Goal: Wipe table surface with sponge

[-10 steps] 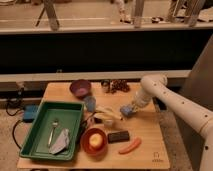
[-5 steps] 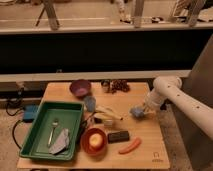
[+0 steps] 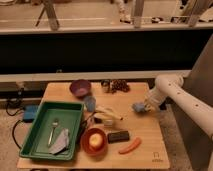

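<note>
The table surface (image 3: 145,132) is a light tan wooden top with a small dark logo (image 3: 157,160) near its front right corner. The sponge (image 3: 137,107) is a small light-blue pad lying on the table at mid-right. My gripper (image 3: 143,106) reaches in from the right on a white arm (image 3: 172,90). It is shut on the sponge and holds it down against the tabletop.
A green tray (image 3: 35,145) holding a fork and a cloth is at front left. A purple bowl (image 3: 80,88), blue-grey cup (image 3: 90,103), banana (image 3: 109,114), red bowl (image 3: 95,140), brown block (image 3: 118,135) and carrot (image 3: 130,145) stand left of the sponge. Dark grapes (image 3: 119,86) lie at the back.
My gripper has slid the sponge to the right across the table, and slightly toward the back. The other objects have not moved.
</note>
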You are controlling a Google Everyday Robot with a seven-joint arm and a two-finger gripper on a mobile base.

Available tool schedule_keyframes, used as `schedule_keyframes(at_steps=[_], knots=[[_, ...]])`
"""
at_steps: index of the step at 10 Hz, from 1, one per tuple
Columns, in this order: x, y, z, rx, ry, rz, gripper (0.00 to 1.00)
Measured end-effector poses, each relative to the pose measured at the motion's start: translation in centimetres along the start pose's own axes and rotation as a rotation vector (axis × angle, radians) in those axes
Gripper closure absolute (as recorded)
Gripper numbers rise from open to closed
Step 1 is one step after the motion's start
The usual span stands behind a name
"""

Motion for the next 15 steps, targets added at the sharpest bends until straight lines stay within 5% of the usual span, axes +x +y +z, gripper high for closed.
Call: schedule_keyframes(at_steps=[4, 9, 12, 15], knots=[[-0.7, -3.1, 1.7, 0.022, 0.026, -0.008, 1.00], [-7.5, -7.4, 4.4, 0.012, -0.010, -0.119, 1.00], [-9.4, -5.7, 4.2, -0.016, -0.058, -0.184, 1.00], [-7.8, -1.6, 3.0, -0.055, -0.071, -0.187, 1.00]])
